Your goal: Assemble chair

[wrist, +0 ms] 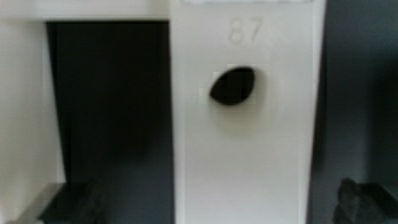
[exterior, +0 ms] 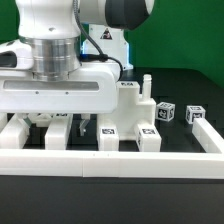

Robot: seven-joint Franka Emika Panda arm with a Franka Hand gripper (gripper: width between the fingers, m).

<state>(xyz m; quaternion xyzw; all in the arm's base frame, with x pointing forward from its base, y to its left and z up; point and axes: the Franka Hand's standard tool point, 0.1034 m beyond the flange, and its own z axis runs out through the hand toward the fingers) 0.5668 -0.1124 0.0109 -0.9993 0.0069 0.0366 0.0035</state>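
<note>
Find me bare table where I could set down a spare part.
Free: the black table in front of the rail, and the strip behind the two small blocks. Crowded: the chair parts around the gripper.

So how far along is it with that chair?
Little looks done: white pieces lie loose against the rail, and small blocks sit apart from them. In hand: the open gripper straddles a panel with a dark hole, not yet gripping it. Left: nearly all the joining, as far as I can tell.
</note>
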